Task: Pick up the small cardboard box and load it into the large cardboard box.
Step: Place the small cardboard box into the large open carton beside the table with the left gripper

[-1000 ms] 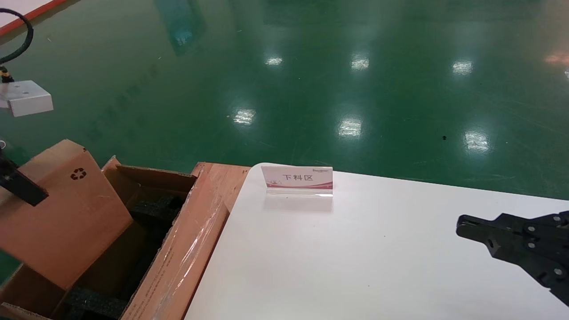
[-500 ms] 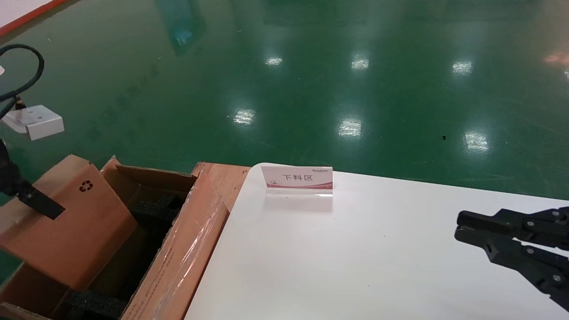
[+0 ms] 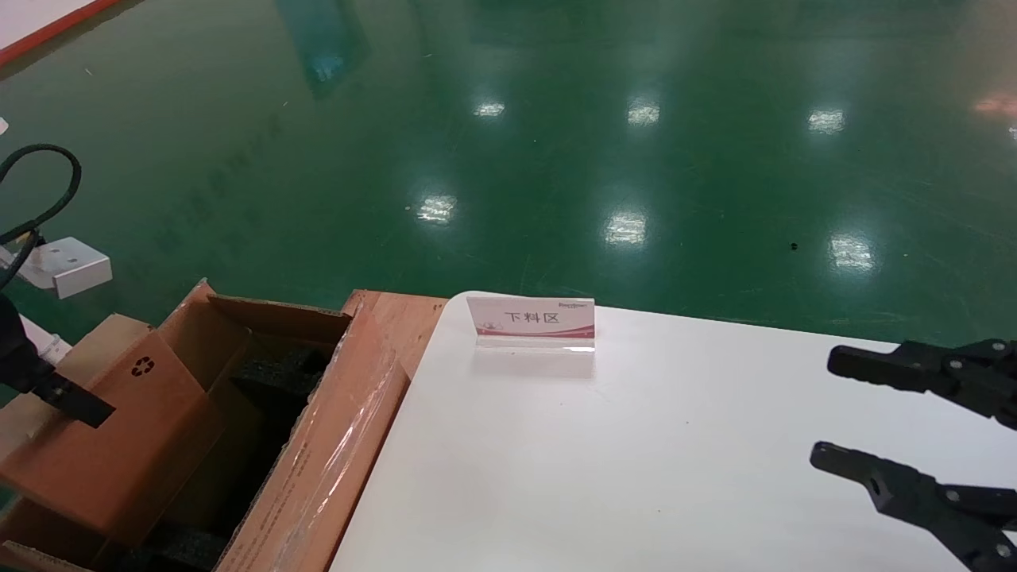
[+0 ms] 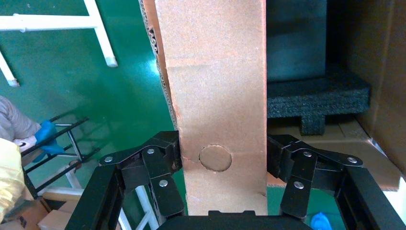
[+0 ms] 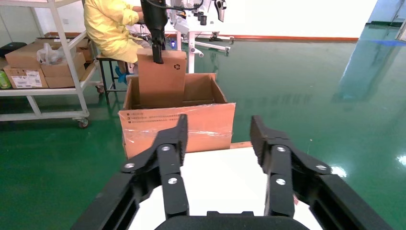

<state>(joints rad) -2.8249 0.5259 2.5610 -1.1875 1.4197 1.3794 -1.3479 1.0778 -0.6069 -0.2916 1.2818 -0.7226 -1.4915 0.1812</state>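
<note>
The small cardboard box (image 3: 119, 429), plain brown with a black recycling symbol, hangs tilted with its lower part inside the large cardboard box (image 3: 334, 445) at the far left. My left gripper (image 3: 48, 389) is shut on its broad sides; the left wrist view shows both fingers (image 4: 158, 158) pressed on the carton (image 4: 215, 72), above black foam (image 4: 316, 93). The right wrist view shows the small box (image 5: 163, 79) upright in the taped large box (image 5: 177, 127). My right gripper (image 3: 822, 409) is open and empty over the white table's right side, and also shows in its wrist view (image 5: 218, 127).
A white table (image 3: 636, 477) fills the right of the head view, with a small sign stand (image 3: 531, 322) at its far edge. Behind the large box, a person in yellow (image 5: 110, 28) sits beside a white shelf rack (image 5: 43, 62) with cartons. Green floor lies around.
My left gripper has lowered the small box farther into the large box. My right gripper's jaws have opened partway from shut.
</note>
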